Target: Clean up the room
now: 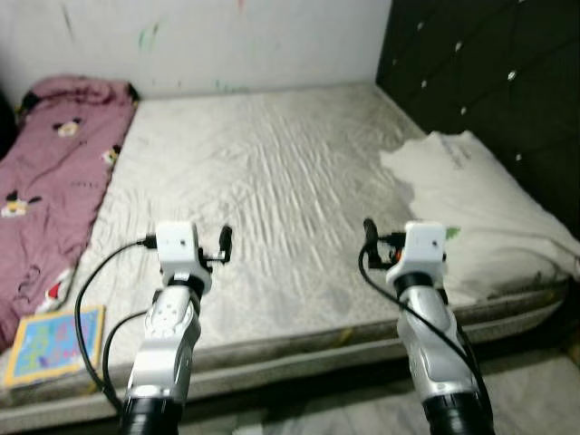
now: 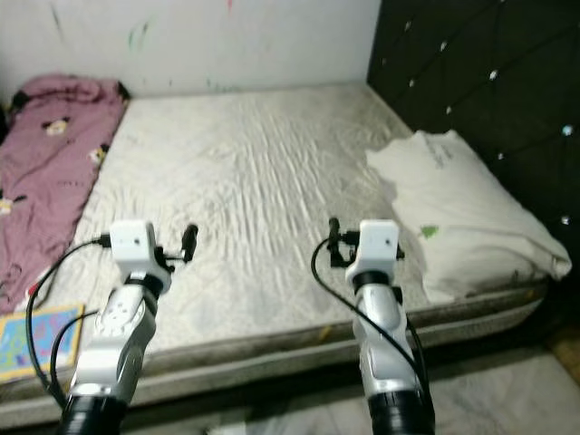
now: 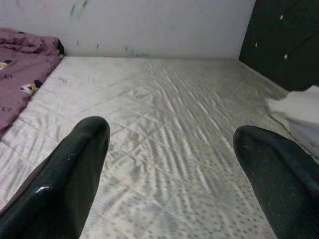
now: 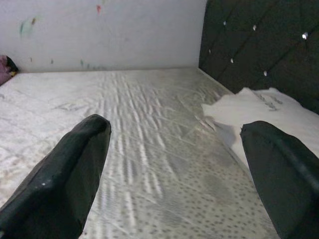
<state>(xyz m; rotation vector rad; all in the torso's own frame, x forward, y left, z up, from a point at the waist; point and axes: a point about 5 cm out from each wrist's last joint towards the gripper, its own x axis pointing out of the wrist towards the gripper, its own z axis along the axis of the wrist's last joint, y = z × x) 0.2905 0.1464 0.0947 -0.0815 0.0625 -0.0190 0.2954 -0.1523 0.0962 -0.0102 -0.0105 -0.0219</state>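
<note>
No readable writing. Left gripper (image 3: 169, 164) and right gripper (image 4: 174, 164) are hovering over the mattress (image 1: 272, 181), fingers spread wide, holding nothing; white pillow (image 1: 480, 199) is lying beside the right one.

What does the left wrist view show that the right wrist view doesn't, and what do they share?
Left wrist: the purple blanket with cartoon prints along the mattress edge, beyond the open left pincer. Right wrist: more of the white pillow with faint writing, under the studded black headboard, beyond the open right pincer. Both: the bare wrinkled mattress and marked white wall.
</note>
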